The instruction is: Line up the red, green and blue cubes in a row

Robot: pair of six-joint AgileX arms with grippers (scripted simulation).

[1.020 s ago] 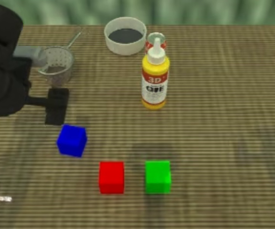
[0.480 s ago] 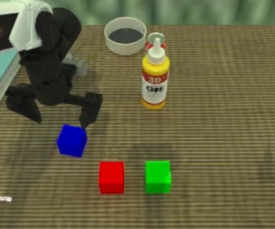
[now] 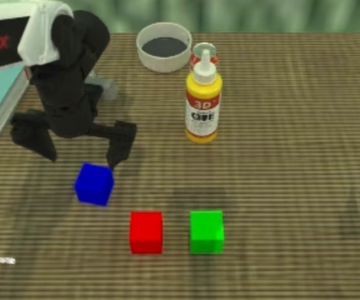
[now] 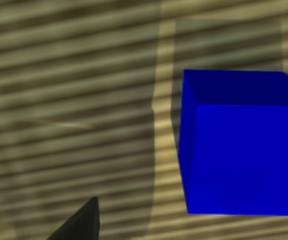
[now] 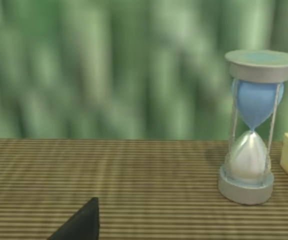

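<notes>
Top view, left gripper [image 3: 77, 147]: It is hanging over the left part of the table [image 3: 292, 187], just behind the blue cube [image 3: 94, 184]. Its two fingers are spread wide apart and are holding nothing. One fingertip is almost touching the cube's far corner. I think it is lining up to come down around this cube.

Top view, cubes: The red cube [image 3: 145, 232] and the green cube [image 3: 206, 231] are sitting side by side near the front, with a small gap between them. The blue one is sitting further back and to the left, turned a little. It is not yet in the row, so it looks like the last one to move.

Top view, other things: A yellow glue bottle [image 3: 202, 100] and a white bowl [image 3: 164, 47] are standing at the back, out of the way.

Left wrist view: The blue cube [image 4: 241, 145] is filling one side, very near the camera, resting on the table.

Right wrist view: The right arm is parked out of the top view. It is looking at an hourglass [image 5: 251, 127], so I cannot tell whether its claw is open.
</notes>
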